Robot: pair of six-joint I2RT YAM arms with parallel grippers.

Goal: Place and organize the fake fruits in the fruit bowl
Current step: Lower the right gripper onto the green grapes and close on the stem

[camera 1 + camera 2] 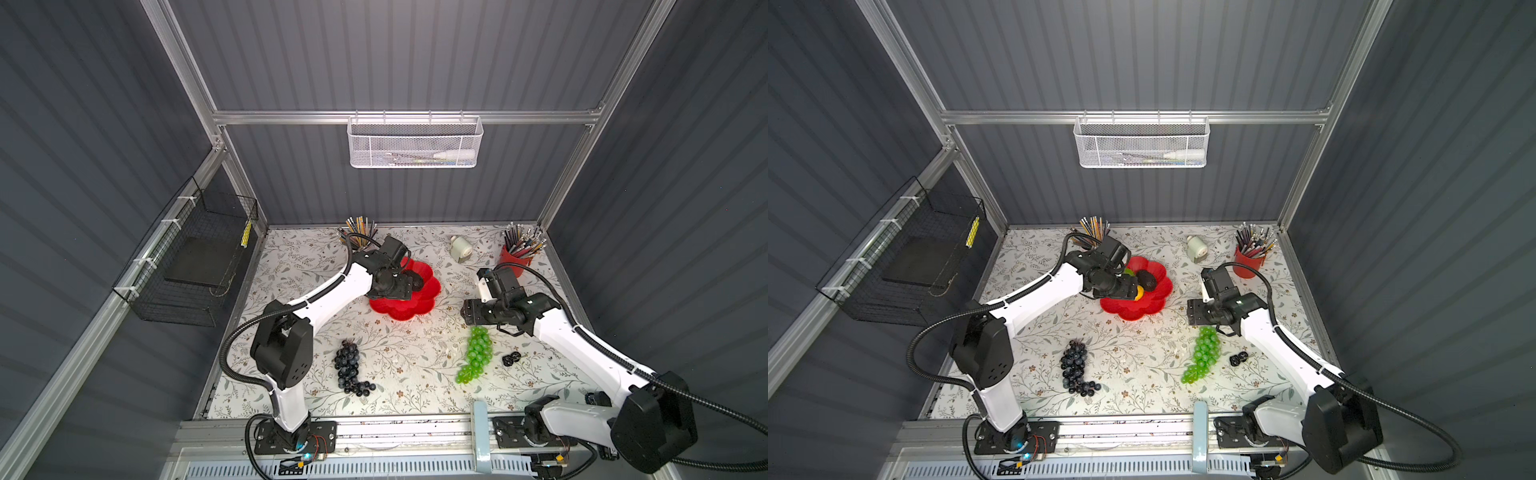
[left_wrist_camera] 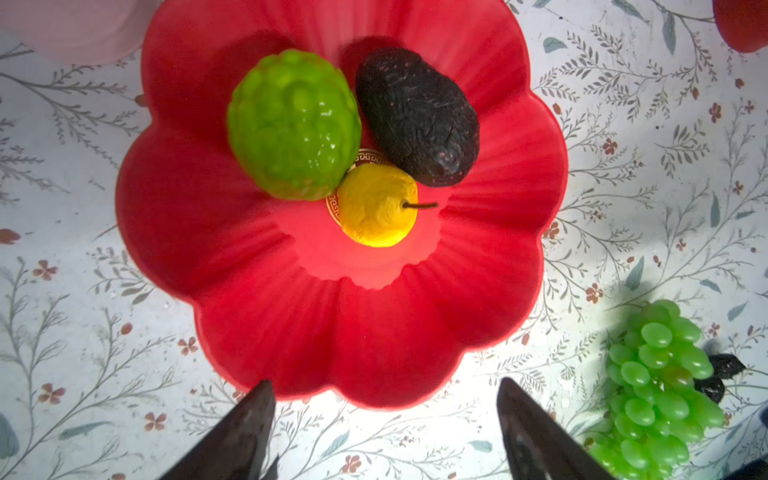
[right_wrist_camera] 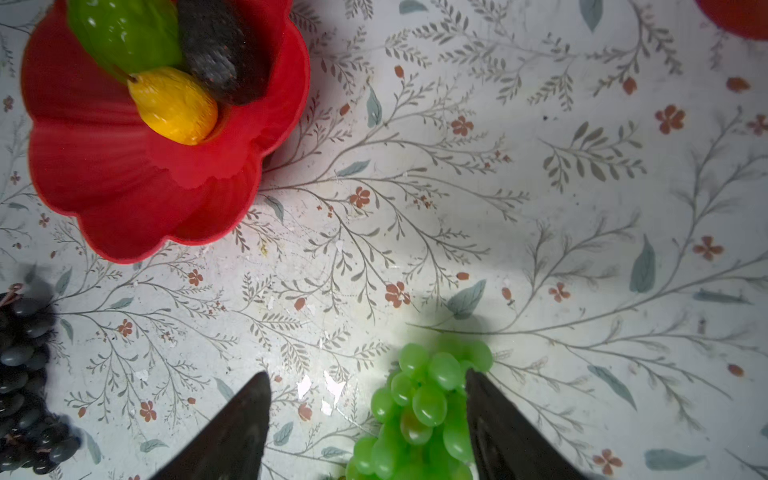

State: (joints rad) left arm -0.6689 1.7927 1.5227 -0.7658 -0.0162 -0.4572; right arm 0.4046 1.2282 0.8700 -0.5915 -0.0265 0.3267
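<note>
The red flower-shaped fruit bowl (image 1: 399, 313) (image 2: 199, 174) (image 3: 83, 166) holds a ridged green ball (image 2: 293, 124), a black bumpy oval (image 2: 417, 116) and a small yellow fruit (image 2: 376, 205) (image 1: 1140, 292), all touching near its centre. My left gripper (image 2: 384, 386) (image 1: 1133, 291) hovers above the bowl, open and empty. The green grape bunch (image 1: 478, 353) (image 3: 419, 407) lies on the table. My right gripper (image 3: 365, 374) (image 1: 469, 311) is open over its upper end, with the grapes well below the fingers. The dark purple grape bunch (image 1: 347, 368) (image 3: 20, 382) lies front left, untouched.
A red pencil cup (image 1: 515, 259) stands back right and another cup of pencils (image 1: 359, 232) is behind the left arm. A white roundish object (image 1: 461, 248) sits at the back. A small black item (image 1: 511, 358) lies beside the green grapes. Wire baskets (image 1: 195, 266) (image 1: 413, 143) hang on the walls.
</note>
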